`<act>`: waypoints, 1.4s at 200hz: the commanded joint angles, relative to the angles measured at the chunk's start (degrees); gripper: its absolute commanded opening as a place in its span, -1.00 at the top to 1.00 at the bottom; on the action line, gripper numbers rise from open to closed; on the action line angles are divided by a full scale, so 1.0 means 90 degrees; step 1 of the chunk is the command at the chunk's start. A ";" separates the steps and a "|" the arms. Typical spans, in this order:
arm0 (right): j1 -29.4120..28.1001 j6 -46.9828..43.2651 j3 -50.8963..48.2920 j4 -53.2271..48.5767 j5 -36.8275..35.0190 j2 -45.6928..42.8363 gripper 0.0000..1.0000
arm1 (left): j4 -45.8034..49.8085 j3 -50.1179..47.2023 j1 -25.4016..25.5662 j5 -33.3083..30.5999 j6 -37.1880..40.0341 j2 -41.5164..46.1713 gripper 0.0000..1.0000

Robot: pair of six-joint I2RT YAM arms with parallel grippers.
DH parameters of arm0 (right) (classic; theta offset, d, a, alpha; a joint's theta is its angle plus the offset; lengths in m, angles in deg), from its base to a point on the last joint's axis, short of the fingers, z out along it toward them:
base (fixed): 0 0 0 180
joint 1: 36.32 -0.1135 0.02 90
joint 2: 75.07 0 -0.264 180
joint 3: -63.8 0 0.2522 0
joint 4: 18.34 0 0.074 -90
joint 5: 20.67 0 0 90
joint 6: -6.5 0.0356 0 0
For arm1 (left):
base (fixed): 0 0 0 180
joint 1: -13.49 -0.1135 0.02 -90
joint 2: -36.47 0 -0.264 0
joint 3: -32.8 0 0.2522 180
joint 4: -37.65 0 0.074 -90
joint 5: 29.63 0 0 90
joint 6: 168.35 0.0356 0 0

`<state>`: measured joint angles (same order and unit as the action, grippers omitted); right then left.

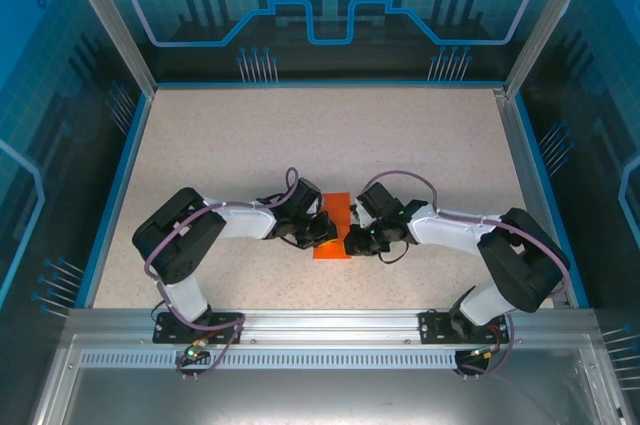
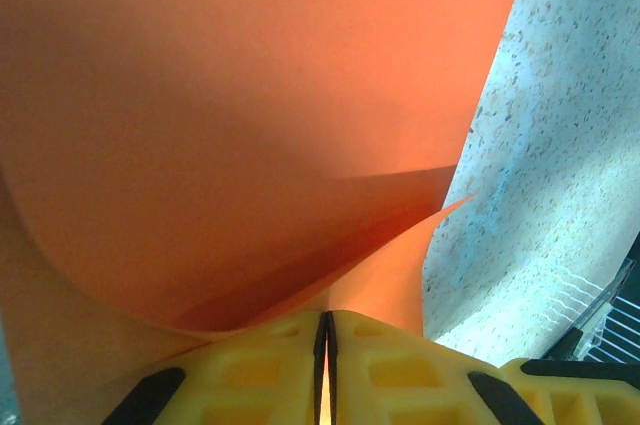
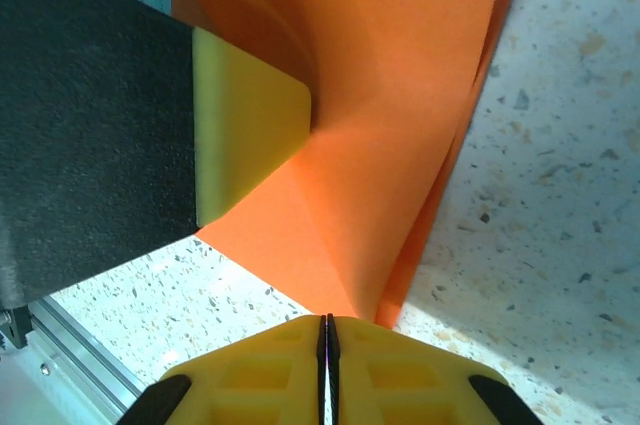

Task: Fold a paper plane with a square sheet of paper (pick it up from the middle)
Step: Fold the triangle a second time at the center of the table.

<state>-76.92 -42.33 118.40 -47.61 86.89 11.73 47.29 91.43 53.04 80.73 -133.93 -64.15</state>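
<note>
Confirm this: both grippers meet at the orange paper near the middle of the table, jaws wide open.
The jaws are shut, not wide open. The left wrist view shows the left gripper pinching the orange paper; the right wrist view shows the right gripper at the paper's edge. They do meet near the middle of the table.

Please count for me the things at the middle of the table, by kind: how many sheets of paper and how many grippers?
Orange paper: 1
Grippers: 2, the left gripper and the right gripper, only the left one shut on the paper
Total: 3
</note>
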 commanded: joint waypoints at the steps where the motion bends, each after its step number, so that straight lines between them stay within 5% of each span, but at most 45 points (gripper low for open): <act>1: -0.0130 0.0074 -0.0003 0.0105 0.0118 0.0160 0.77 | 0.0384 -0.0046 0.0004 -0.0260 -0.0077 -0.0242 0.75; 106: -0.0109 -0.0037 -0.0217 -0.0221 -0.0237 0.0665 0.79 | 0.0614 0.0093 0.0000 -0.0309 0.0042 -0.0127 0.76; 176: -0.0023 0.0054 0.0009 0.0368 0.0251 -0.0075 0.78 | 0.0539 0.0034 0.0017 -0.0319 -0.0045 -0.0155 0.76; 280: -0.0024 -0.0018 -0.0146 0.0013 -0.0357 0.0684 0.82 | 0.0493 0.0053 0.0006 -0.0280 -0.0027 -0.0138 0.77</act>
<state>-77.42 -42.33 118.38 -44.16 86.24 16.50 48.67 92.17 53.04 80.30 -133.93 -64.21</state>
